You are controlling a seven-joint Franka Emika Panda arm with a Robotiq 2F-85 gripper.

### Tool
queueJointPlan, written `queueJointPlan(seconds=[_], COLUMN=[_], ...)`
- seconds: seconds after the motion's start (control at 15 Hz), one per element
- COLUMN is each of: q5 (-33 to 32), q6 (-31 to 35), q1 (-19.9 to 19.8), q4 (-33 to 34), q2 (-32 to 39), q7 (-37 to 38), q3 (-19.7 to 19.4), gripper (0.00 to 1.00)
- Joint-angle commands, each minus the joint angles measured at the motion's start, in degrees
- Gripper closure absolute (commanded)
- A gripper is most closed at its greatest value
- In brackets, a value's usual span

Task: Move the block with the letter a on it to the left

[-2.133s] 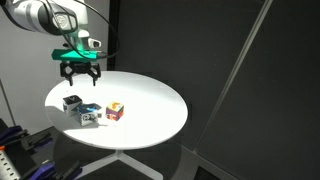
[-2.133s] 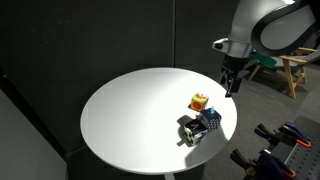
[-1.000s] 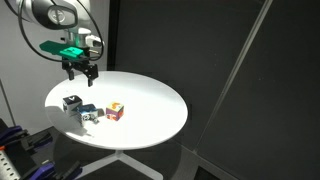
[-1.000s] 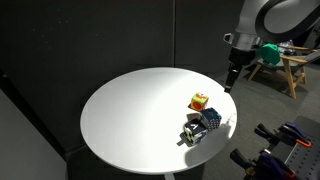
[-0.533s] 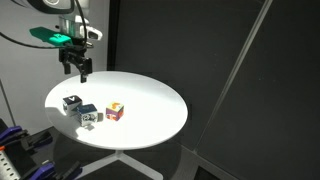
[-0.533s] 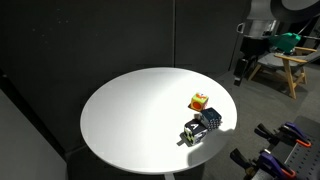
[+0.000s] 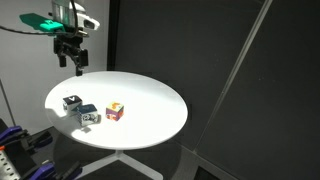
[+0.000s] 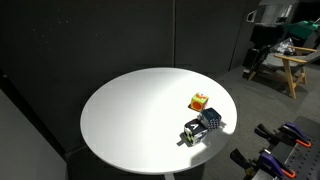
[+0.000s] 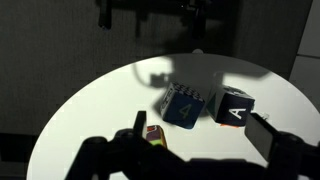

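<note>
Gripper (image 7: 73,62) wide open and empty, high over the table's far left edge

Three small cubes sit in a loose row on the round white table (image 7: 150,110), and the arm hangs well above them with nothing between its jaws. In an exterior view the gripper is over the far left rim of the tabletop, pointing down, well apart from every cube. Seen from another side (image 8: 250,62), it is off past the table's right edge.

The block with the letter a (image 7: 72,102), dark-topped with pale sides, is the leftmost of the row and lies near the table's left edge. Just right of it sits a blue-and-white cube (image 7: 88,114), and further right, with a small gap, a red-and-yellow cube (image 7: 115,111).

From the wrist, the dark block (image 9: 233,107) shows a pale letter A on the face towards the camera. The blue cube (image 9: 183,106) is close beside it on its left. The red-and-yellow cube (image 9: 152,134) is partly hidden behind the dark, spread fingers (image 9: 285,155) at the bottom of that view.
</note>
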Motion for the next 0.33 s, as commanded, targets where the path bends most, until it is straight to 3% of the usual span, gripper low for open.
queueJointPlan(seconds=[0.0, 0.27], q5=[0.04, 0.04], q6=[-0.09, -0.03], q1=[-0.09, -0.09], q4=[0.07, 0.06], q2=[0.18, 0.89], q7=[-0.02, -0.02], q3=[0.1, 0.13], gripper=[0.0, 0.0])
